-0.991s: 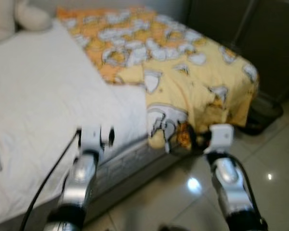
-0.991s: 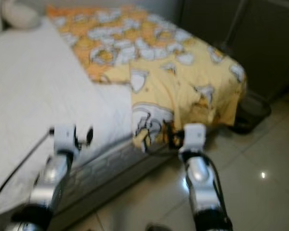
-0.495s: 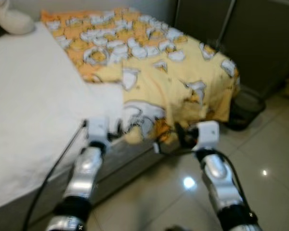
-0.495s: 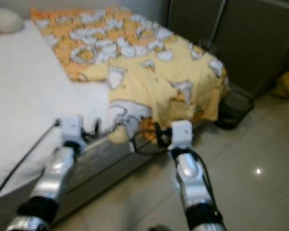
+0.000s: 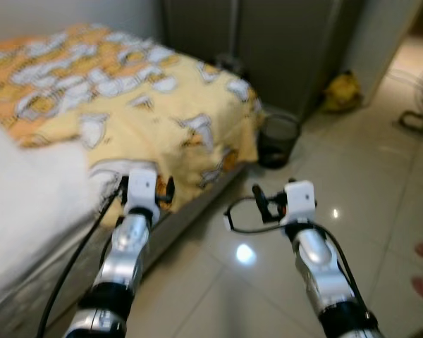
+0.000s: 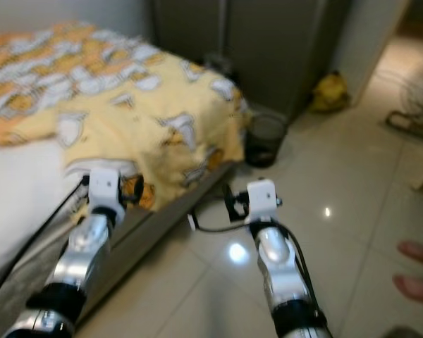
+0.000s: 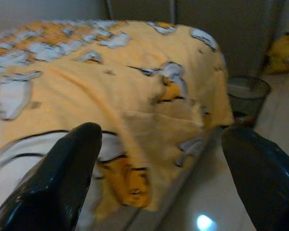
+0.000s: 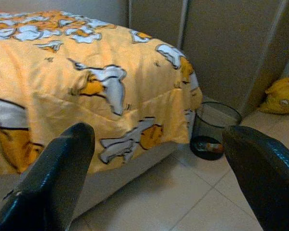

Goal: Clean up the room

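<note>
Both grippers hold nothing, their fingers spread wide. In the left wrist view the left gripper (image 7: 161, 168) has one black finger (image 7: 62, 178) low at one edge and the other cut off by the frame, with the blanket (image 7: 135, 91) in the gap between them. The right gripper (image 8: 159, 173) shows the same wide spread, both fingers cropped at the frame's bottom; between them lie the blanket's hanging corner and pale floor tiles (image 8: 173, 202).

From the head views, the left gripper sits just at the bed's (image 5: 49, 232) edge, over the draped blanket hem; its fingertips are hard to make out against the dark folds. The right gripper (image 5: 264, 204) hangs over the floor, apart from the bed, with a black cable loop (image 5: 243, 218) beside it.

The blanket, yellow with white and orange cartoon prints, covers the bed's far end and droops over the corner, hiding the frame there. White sheet (image 5: 28, 204) shows nearer, blurred. Beyond the corner stands a dark mesh bin (image 8: 214, 130) on the floor, with something small and unclear in its bottom. A yellow bag (image 8: 279, 96) lies further off by the grey cabinet doors (image 8: 221, 43), its shape soft with blur. At the right edge, a person's toes (image 6: 419, 271) are cut off by the frame.
</note>
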`<state>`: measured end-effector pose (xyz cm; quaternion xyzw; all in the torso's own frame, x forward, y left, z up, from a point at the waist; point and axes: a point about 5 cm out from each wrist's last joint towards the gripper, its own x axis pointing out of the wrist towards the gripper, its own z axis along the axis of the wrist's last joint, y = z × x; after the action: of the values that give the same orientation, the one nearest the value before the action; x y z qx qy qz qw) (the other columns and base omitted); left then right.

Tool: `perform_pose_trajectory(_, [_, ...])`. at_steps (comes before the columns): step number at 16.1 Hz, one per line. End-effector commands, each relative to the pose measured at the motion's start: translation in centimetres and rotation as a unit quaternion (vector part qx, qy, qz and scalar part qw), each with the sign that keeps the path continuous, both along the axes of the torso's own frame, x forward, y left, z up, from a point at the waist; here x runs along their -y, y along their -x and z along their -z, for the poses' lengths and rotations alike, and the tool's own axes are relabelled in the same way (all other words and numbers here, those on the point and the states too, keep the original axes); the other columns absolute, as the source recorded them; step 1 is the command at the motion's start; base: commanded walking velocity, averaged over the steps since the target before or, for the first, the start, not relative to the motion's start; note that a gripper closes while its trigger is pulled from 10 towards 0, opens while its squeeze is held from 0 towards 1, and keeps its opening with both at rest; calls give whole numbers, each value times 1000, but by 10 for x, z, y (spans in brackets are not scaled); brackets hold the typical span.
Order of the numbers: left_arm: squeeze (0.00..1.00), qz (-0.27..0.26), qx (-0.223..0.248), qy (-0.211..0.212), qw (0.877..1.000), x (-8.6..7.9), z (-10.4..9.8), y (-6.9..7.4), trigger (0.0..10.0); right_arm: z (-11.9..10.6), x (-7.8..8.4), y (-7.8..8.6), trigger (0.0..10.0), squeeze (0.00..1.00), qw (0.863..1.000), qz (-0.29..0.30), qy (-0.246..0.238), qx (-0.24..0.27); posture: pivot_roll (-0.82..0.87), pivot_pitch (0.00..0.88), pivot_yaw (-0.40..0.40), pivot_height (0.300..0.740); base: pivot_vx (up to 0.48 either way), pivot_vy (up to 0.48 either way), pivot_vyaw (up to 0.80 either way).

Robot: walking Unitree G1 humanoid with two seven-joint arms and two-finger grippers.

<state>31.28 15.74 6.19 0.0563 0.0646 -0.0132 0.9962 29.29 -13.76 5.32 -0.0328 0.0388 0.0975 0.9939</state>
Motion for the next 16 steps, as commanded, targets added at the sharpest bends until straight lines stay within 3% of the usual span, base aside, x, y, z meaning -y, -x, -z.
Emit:
perform_pose_trajectory(1, [0,-1,1,2,1000,2,-2,-3,10000,-4,2,-3,10000,0,1000,-2,3,8,8,0,19,740,469,0,0])
perform_pose_trajectory(5, [0,-31,-9,16,999,-2,3,0,10000,-1,1,2,10000,0,1000,-11,-4,1,2,0,18,740,458,0,0])
perform_pose_trajectory(8, [0,-31,-10,18,999,3,4,2,10000,-1,2,4,10000,0,1000,-15,0,3,-1,0,17,740,445,0,727])
perform_pose_trajectory(14, [0,-51,-18,26,998,-1,7,3,10000,3,0,7,10000,0,999,-31,9,-10,-1,0,16,740,343,331,611])
perform_pose_trajectory(16, [0,-51,-19,24,998,-1,8,3,10000,4,0,7,10000,0,999,-28,5,-13,0,0,17,740,0,439,556])
